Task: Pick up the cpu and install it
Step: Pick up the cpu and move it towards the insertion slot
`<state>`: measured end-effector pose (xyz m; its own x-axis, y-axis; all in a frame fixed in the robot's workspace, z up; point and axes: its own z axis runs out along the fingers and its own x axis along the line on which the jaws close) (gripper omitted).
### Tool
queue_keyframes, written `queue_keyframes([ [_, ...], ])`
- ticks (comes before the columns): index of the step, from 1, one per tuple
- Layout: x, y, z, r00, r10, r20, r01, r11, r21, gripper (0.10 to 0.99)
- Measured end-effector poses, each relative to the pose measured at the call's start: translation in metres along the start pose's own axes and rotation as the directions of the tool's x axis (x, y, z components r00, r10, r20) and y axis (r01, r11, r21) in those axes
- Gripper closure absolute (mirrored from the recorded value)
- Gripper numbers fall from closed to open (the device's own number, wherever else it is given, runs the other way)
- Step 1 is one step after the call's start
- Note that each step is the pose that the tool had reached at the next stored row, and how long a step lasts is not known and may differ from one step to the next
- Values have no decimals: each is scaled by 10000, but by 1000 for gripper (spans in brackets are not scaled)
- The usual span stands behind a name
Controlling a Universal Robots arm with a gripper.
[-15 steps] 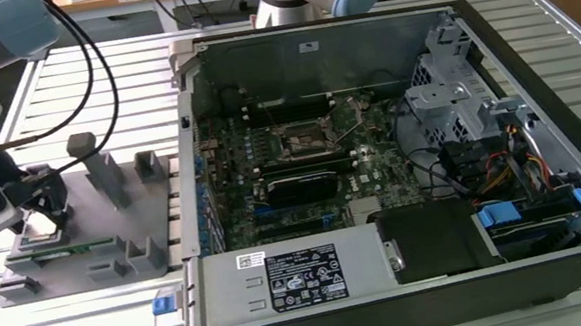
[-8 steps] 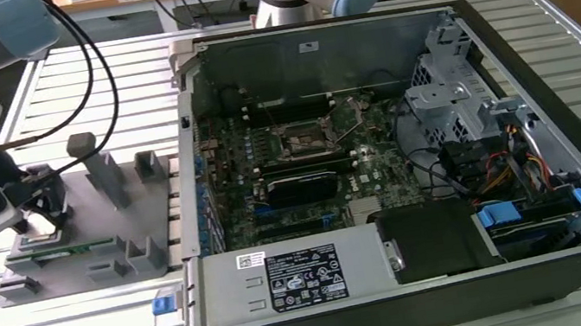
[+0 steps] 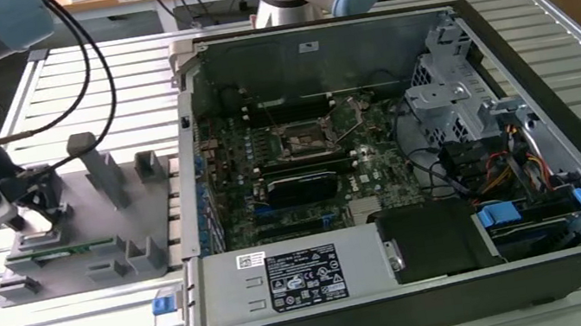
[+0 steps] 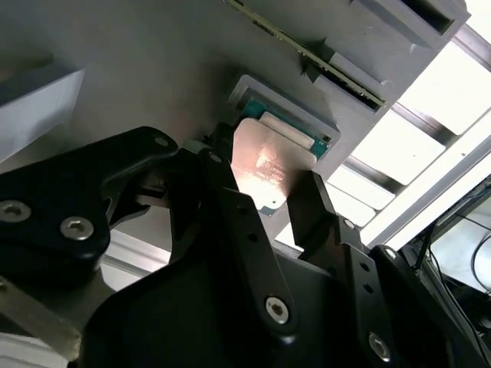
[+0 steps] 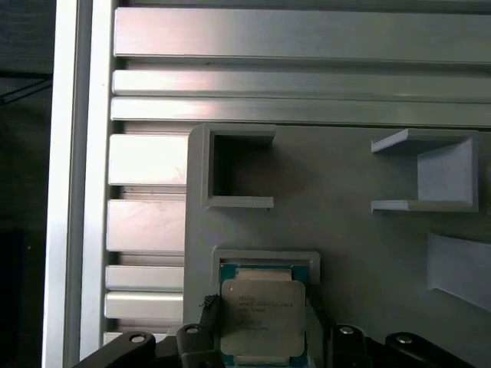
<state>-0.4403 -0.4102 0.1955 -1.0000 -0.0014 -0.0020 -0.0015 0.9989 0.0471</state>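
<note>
Pick step. Gripper point(image 4: 265, 175) fingers narrow, clamped on opposite edges of the cpu point(image 5: 263, 316), which sits in its pocket on the grey holder point(image 3: 90, 225). Lifting likely calls for a straight, level pull.

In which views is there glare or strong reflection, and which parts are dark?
In the second wrist view the cpu carries a warm pinkish reflection and the table slats are washed out white; in the first wrist view the table slats shine brightly but the cpu is evenly lit; in the exterior view the computer case is dim inside.
</note>
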Motion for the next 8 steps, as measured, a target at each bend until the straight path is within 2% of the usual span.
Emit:
queue_keyframes([
  [8, 0, 9, -188, 10000, 0, -1, 0, 10000, 1, 557],
])
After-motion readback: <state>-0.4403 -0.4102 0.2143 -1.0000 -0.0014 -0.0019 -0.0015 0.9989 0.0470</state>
